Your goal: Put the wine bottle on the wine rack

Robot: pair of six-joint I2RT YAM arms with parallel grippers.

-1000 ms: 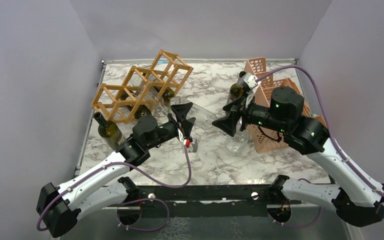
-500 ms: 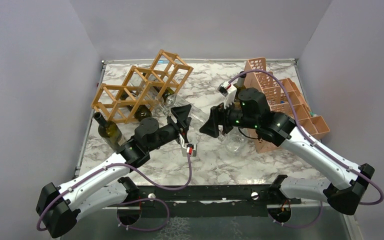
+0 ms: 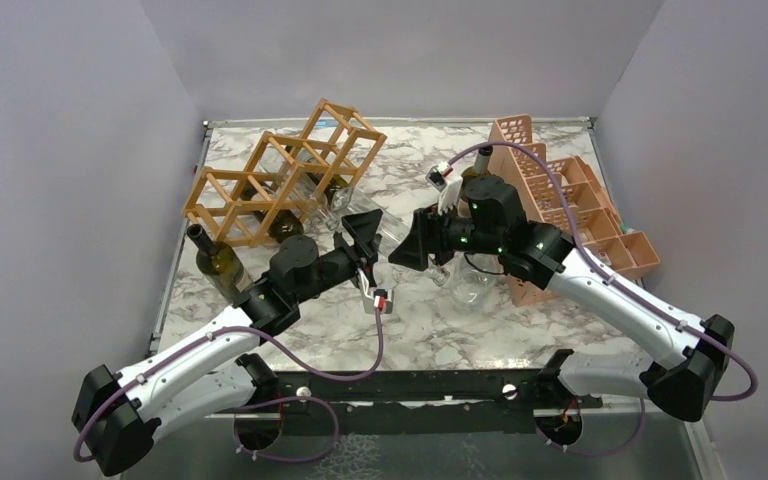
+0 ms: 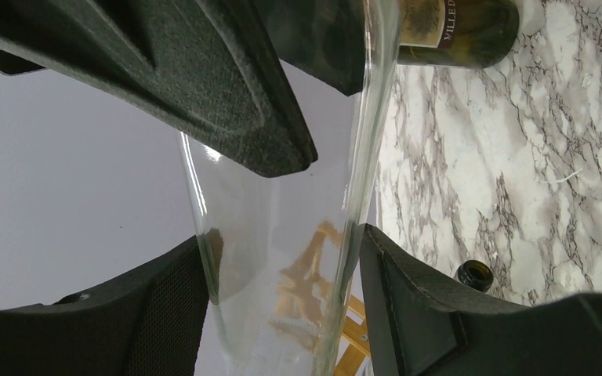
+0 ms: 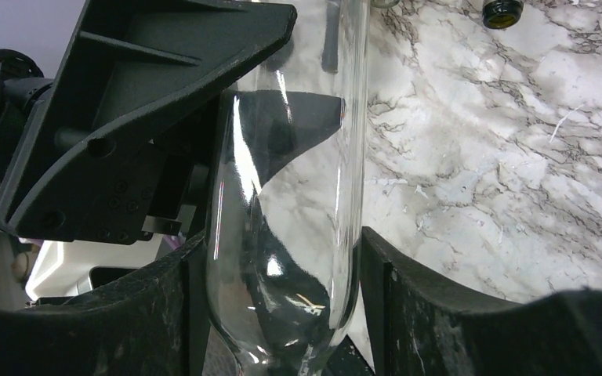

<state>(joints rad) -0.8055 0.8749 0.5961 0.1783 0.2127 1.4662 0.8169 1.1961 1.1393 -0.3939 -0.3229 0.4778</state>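
Between the left gripper's [image 3: 371, 244] fingers [image 4: 411, 309] sits the wine bottle [image 4: 282, 258], clear glass, with both pads pressed against it in a firm hold. Opposite, the right gripper [image 3: 406, 241] straddles the same bottle. Its wrist view puts its fingers [image 5: 447, 301] right at the glass, though whether they squeeze I cannot tell. The overhead and left wrist views show the wine rack [image 3: 282, 178], beyond the left gripper and apart from the raised bottle. The left wrist view catches a dark labelled bottle [image 4: 455, 23] standing on the marble table [image 4: 517, 157].
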